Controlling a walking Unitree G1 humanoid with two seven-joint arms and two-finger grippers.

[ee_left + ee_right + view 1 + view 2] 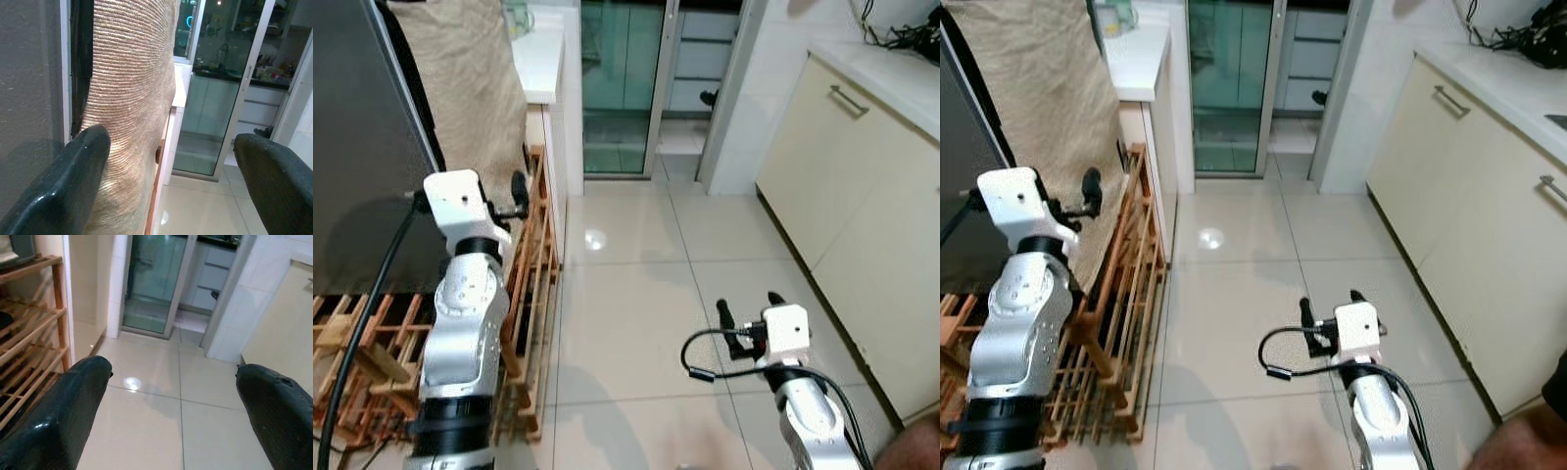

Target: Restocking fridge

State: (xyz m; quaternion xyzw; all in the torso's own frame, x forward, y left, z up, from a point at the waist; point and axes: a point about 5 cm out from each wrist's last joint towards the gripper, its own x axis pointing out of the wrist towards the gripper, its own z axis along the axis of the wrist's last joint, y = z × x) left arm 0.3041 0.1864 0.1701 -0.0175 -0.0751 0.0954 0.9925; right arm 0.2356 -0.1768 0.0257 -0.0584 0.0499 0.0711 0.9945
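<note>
A: Where is the fridge [357, 147] from where we stand?

B: At about ten o'clock from us, filling the near left. We see a tall flat door face, dark grey and matte, with a pale strip and a black seal running down its edge in the left wrist view.

A: And what hangs beside it?

B: A woven mat [465, 78], tan, coarse and ribbed, draped just beside the fridge's edge. Below it, at nine o'clock, stands a wooden rack [533, 284] of slim slats, warm orange-brown, open-framed.

A: How do our arms stand?

B: Our left gripper [171, 181] is raised near the fridge edge, at about ten o'clock; its fingers [73, 186] are spread wide, empty, black and glossy with rounded tips. Our right gripper [176, 416] is low at about five o'clock over the floor [636, 294], fingers likewise wide apart and holding nothing.

A: What is the floor like?

B: Large cream tiles, polished, with a bright spot of reflected light at twelve o'clock.

A: And farther off?

B: At twelve o'clock we see a sliding glass door [622, 88], greenish, in a silver frame. At two o'clock runs a row of cream cabinets [862, 186] with flat fronts and a slim metal bar handle, under a pale tabletop [891, 73]. At eleven o'clock a white tabletop [540, 54] juts out above the rack.
</note>
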